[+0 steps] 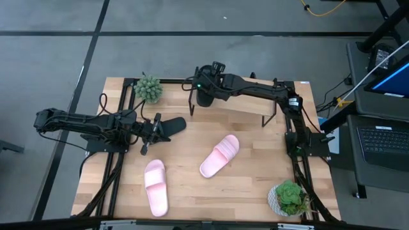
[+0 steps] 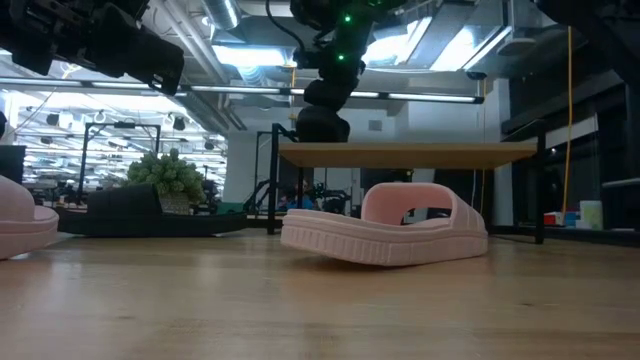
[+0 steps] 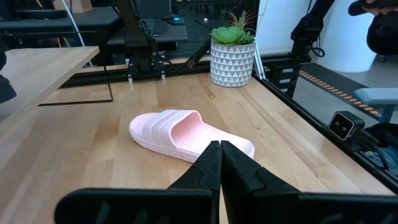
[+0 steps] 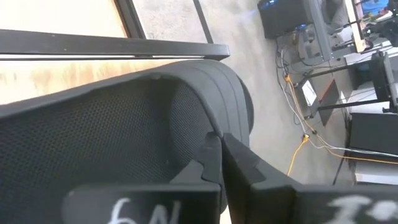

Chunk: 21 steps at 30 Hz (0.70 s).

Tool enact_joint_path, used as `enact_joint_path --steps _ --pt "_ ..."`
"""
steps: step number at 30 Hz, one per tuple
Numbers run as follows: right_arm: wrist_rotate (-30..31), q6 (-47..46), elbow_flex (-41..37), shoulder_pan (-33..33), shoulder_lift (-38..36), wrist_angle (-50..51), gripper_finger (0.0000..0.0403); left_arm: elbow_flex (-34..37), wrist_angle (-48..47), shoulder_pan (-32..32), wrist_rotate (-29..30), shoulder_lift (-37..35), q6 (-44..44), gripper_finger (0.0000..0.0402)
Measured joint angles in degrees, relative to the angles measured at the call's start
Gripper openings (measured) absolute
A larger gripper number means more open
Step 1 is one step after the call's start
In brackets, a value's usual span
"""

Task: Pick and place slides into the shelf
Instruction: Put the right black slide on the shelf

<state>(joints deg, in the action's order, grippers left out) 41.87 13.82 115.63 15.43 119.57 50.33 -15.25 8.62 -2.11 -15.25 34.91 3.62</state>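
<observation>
Hovering over the shelf's [image 1: 255,108] far-left end, the right gripper [image 1: 206,89] is clamped on a black slide [image 4: 124,118], so placing is in hand; next comes lowering and releasing. The left gripper [image 1: 148,133], pinched closed and empty, waits beside another black slide [image 1: 171,125].

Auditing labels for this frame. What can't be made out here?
- High view: the right gripper and its arm cover the held black slide, so whether it touches the shelf is unclear.
- Right wrist view: that slide fills the picture and hides the shelf.
- Low view: one pink slide is cut off by the left edge.
- High view: the left gripper overlaps one end of the other black slide.
</observation>
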Motion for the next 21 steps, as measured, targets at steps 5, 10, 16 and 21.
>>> enact_joint_path --steps 5,10,16,21 --pt "-1.41 0.07 0.0 0.15 0.0 0.0 0.0002 0.0 0.0 0.02 0.0 -0.01 0.0 0.0" --pt "-3.01 0.3 0.0 0.33 -0.02 -0.39 0.0006 0.0 0.0 0.0 0.0 -0.02 0.0 0.0" --pt "-3.17 0.11 0.0 0.34 -0.02 -1.53 0.0009 0.0 0.0 0.02 0.0 0.0 -0.08 0.0" --pt "-6.0 -0.07 0.0 0.36 -0.02 -3.0 0.002 0.0 0.0 0.02 -0.02 -0.02 -0.11 0.0"
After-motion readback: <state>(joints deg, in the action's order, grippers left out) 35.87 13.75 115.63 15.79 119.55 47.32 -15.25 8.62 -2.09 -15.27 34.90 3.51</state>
